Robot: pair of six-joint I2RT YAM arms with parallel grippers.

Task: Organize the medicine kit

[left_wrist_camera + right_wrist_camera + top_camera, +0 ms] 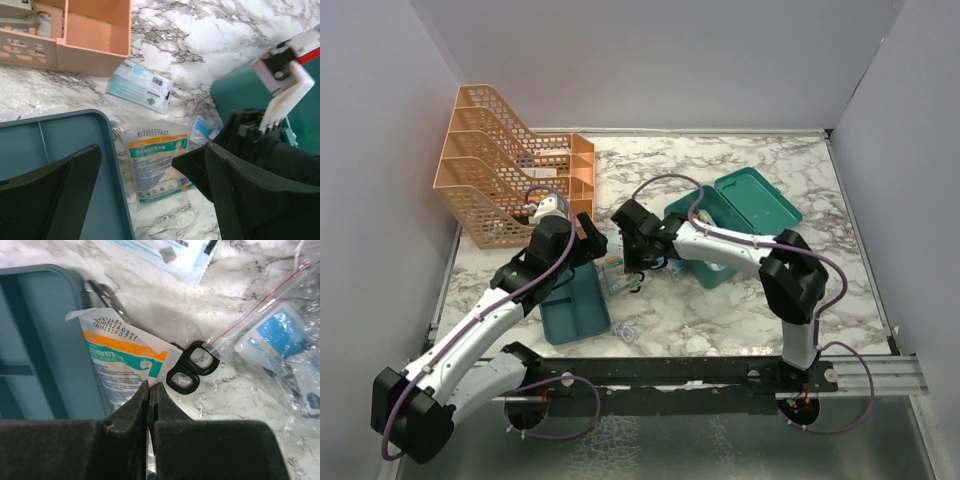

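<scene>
1. Kit [758, 198] lid-up on worktop [720, 320], right of centre, beneath right arm.
2. Right gripper [150, 387] pinched onto pouch [125, 360] edge; left gripper [588, 232] spread wide, empty, near tray [575, 310].
3. Probably stiff, slick-walled, fairly light: take by rim.

Table [720, 310]: white marble top with grey veins, filling the middle of the booth.
Back wall [650, 60]: plain pale grey panel along the table's far edge.
Left wall [370, 150]: same pale panel, closing the table's left edge.
Right wall [910, 150]: matching panel on the table's right edge.
Rail [670, 370]: black bar along the table's near edge, silver at its right end.
Sheet [670, 440]: dull grey metal, just nearer than the rail.
Light: soft, even, with faint shadows on the table.
</scene>
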